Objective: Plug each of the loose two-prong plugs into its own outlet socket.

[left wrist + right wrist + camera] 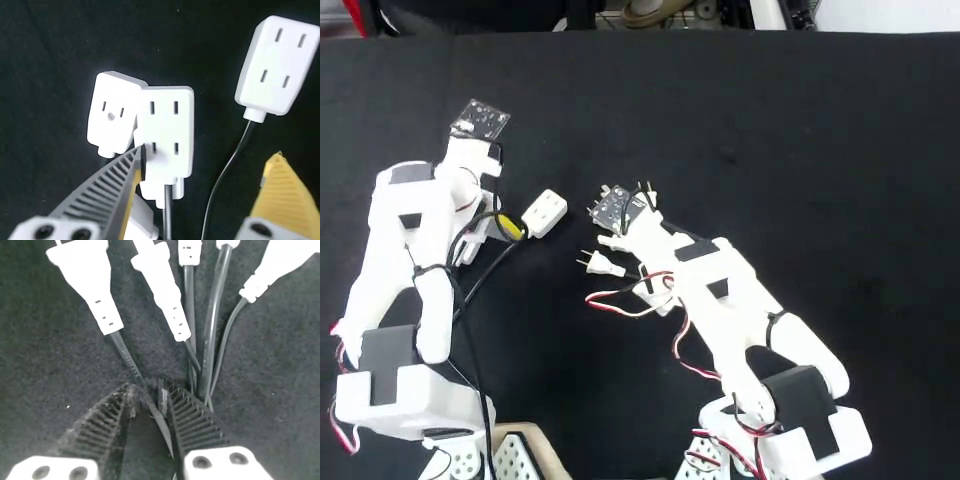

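In the left wrist view three white outlet sockets lie on the black cloth: one (112, 116) beside a second (167, 131), and a third (277, 62) apart from them. My left gripper (207, 152) is open wide, its grey finger (112, 182) against the middle socket and its yellow finger (277, 192) off to the side. In the right wrist view two white two-prong plugs (90, 280) (162, 290) lie just ahead of my right gripper (145, 386). It is open by a narrow gap and straddles a black cord (127, 357). Another plug (600, 265) lies beside the right arm.
A bundle of black cords (207, 335) runs beside the right gripper's finger. Red and white servo wires (620, 300) trail over the cloth by the right arm. A socket (545, 212) lies between the two arms. The far and right parts of the table (820, 140) are bare cloth.
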Controlling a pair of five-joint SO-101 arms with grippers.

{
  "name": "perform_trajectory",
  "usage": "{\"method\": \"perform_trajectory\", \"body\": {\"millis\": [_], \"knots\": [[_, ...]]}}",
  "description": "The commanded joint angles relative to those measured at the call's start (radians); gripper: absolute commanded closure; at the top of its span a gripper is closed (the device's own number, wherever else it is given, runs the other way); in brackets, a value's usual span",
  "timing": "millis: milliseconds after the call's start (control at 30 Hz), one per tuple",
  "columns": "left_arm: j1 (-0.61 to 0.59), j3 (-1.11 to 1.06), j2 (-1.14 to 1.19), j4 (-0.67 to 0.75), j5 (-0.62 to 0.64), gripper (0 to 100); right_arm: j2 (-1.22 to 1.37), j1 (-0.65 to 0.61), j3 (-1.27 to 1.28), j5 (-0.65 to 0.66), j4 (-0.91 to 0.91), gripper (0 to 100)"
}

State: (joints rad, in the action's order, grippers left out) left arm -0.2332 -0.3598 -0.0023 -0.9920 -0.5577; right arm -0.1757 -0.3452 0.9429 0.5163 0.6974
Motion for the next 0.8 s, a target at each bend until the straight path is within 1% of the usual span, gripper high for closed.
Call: {"method": "perform_trajectory", "body": {"millis": [0,100,300,400,500,567,700,733,767], "knots": [[-0.031,0.140,0.008,-0.029,-0.006,62,-0.022,0.023,-0.012,0.000,-0.015,91.4],[-0.036,0.163,0.035,0.003,-0.006,62,-0.022,0.023,-0.012,0.002,-0.017,91.4],[-0.015,0.197,0.150,0.008,-0.008,62,-0.021,0.023,-0.012,0.002,-0.017,91.4],[-0.002,0.202,0.213,0.008,-0.038,62,-0.021,0.023,-0.012,0.002,-0.017,91.4],[0.002,0.197,0.238,0.003,-0.043,63,-0.021,0.023,-0.012,0.002,-0.017,91.4],[0.001,0.197,0.232,0.002,-0.043,70,-0.021,0.023,-0.012,0.002,-0.017,91.4],[0.004,0.191,0.199,-0.009,-0.041,89,-0.021,0.023,-0.013,0.002,-0.017,91.4],[0.007,0.182,0.192,-0.014,-0.041,90,-0.021,0.023,-0.013,0.002,-0.017,91.4],[0.010,0.170,0.184,-0.021,-0.044,90,-0.021,0.023,-0.013,0.002,-0.017,91.4]]}}
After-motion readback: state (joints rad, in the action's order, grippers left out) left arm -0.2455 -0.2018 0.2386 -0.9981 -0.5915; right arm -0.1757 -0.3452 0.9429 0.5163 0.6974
